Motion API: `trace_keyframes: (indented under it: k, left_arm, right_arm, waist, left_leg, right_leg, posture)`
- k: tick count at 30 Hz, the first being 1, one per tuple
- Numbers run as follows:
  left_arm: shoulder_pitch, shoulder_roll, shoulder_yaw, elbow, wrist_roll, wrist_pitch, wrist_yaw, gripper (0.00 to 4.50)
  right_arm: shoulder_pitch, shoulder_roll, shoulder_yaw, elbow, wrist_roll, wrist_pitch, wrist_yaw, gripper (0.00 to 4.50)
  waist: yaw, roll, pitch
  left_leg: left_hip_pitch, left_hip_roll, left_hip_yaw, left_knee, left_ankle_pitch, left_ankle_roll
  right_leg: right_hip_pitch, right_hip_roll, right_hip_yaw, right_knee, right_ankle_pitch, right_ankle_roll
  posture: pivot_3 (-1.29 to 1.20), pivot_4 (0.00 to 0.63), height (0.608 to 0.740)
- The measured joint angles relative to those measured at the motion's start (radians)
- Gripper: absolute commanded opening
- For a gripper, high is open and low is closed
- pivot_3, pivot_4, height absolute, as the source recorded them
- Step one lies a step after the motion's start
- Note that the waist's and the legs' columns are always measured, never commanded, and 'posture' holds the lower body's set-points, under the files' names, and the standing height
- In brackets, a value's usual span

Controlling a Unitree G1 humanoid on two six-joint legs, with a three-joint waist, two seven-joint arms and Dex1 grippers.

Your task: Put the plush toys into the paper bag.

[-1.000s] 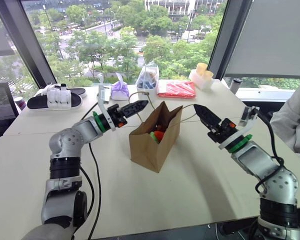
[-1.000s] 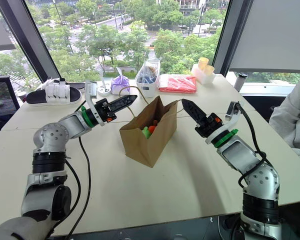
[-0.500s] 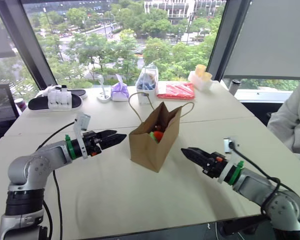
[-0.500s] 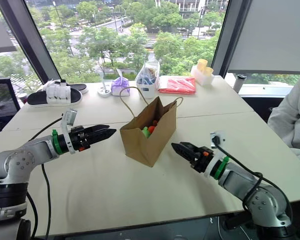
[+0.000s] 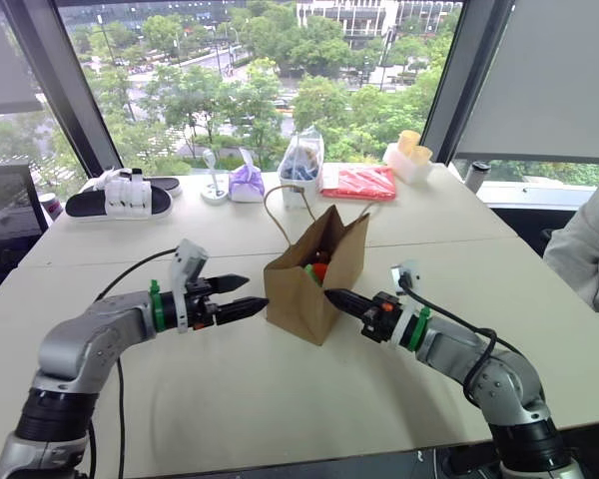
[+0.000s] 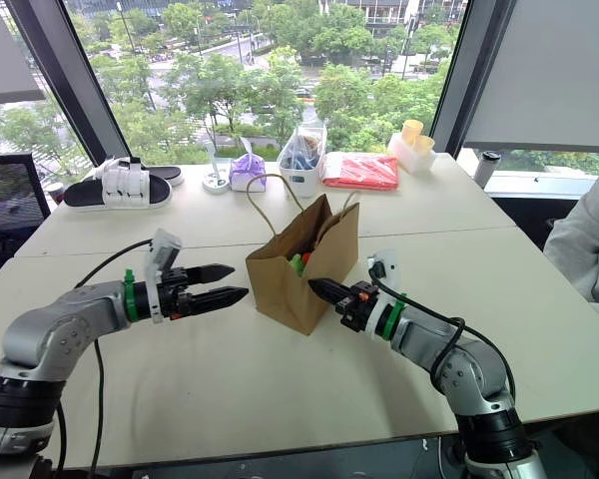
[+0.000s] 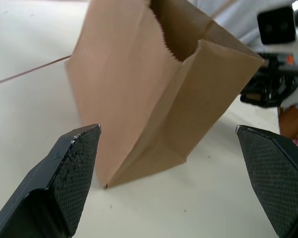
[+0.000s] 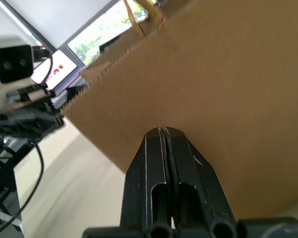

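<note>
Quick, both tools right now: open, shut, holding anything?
Left tool: open wide, empty, beside the paper bag.
Right tool: shut, holding nothing, tip at the bag's other side; contact cannot be told.

Brown paper bag (image 5: 314,284); green, orange plush toys (image 5: 316,269); black claws.
</note>
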Motion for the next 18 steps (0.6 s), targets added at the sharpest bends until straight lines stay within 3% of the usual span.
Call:
trace_keyframes:
  k: [18]
  left_arm:
    - [-0.039, -0.165, -0.141, -0.102, 0.077, -0.02, 0.101, 4.5]
  right_arm:
    - [-0.047, 0.064, 0.043, 0.007, -0.068, 0.046, 0.025, 0.04]
  waist:
    - [-0.005, 0.0, 0.0]
  left_leg:
    - [0.0, 0.0, 0.0, -0.002, 0.0, 0.0]
  right_leg:
    - [-0.001, 0.0, 0.0, 0.0, 0.0, 0.0]
  posture:
    - [0.0, 0.15, 0.74]
